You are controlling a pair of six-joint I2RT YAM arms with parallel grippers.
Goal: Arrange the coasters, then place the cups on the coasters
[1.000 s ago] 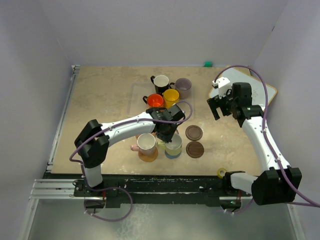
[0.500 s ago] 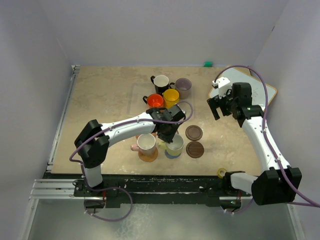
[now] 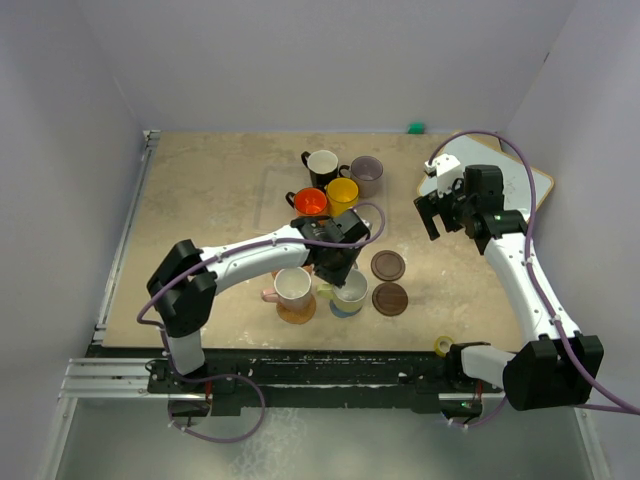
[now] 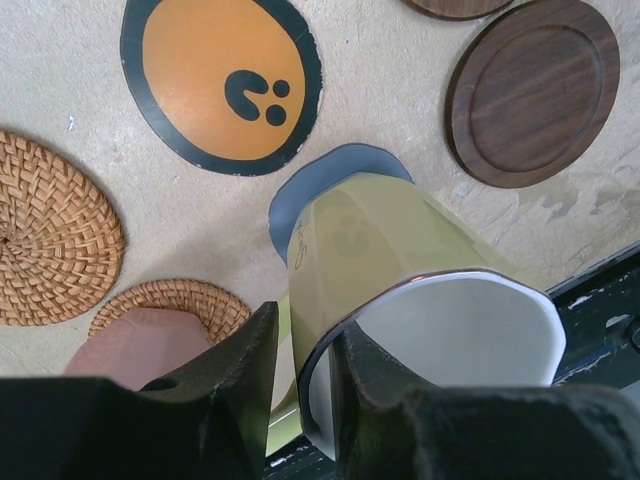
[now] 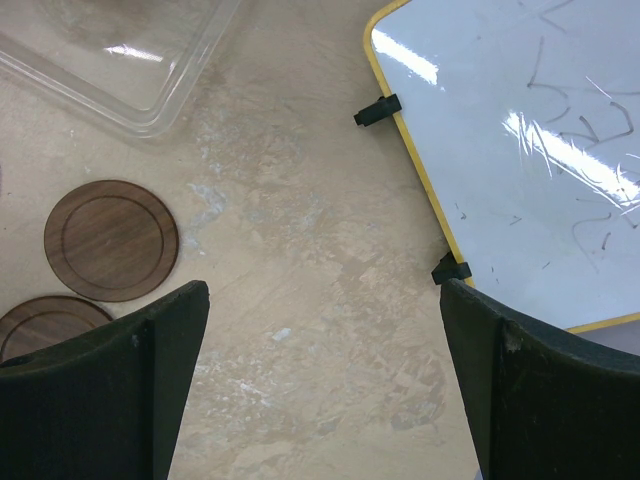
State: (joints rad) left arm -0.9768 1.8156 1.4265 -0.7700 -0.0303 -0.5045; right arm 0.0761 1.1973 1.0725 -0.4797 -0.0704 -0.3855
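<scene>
The pale yellow-green cup (image 4: pixel 400 250) stands on the blue-grey coaster (image 4: pixel 300 190). My left gripper (image 4: pixel 305 335) straddles its rim, one finger outside and one inside. The jaws are slightly parted, with a gap between the outer finger and the wall. From above, that gripper (image 3: pixel 333 265) sits over this cup (image 3: pixel 349 290). The pink cup (image 3: pixel 293 287) rests on a woven coaster (image 3: pixel 296 312). Two dark brown coasters (image 3: pixel 388 265) (image 3: pixel 390 299) lie bare to the right. Black (image 3: pixel 322 164), mauve-grey (image 3: pixel 366 172), red-orange (image 3: pixel 310 202) and yellow (image 3: pixel 342 192) cups cluster behind. My right gripper (image 3: pixel 432 215) hangs open and empty.
A second woven coaster (image 4: pixel 50 245) and an orange, dark-rimmed coaster (image 4: pixel 220 80) lie bare under the left arm. A yellow-edged whiteboard (image 3: pixel 510 180) lies at the back right and a clear plastic tray (image 5: pixel 120 60) beside it. A yellow tape roll (image 3: pixel 441 346) sits by the right base.
My left jaws have parted a little around the yellow-green cup's rim. The cup stays on the blue-grey coaster. The right arm has not moved.
</scene>
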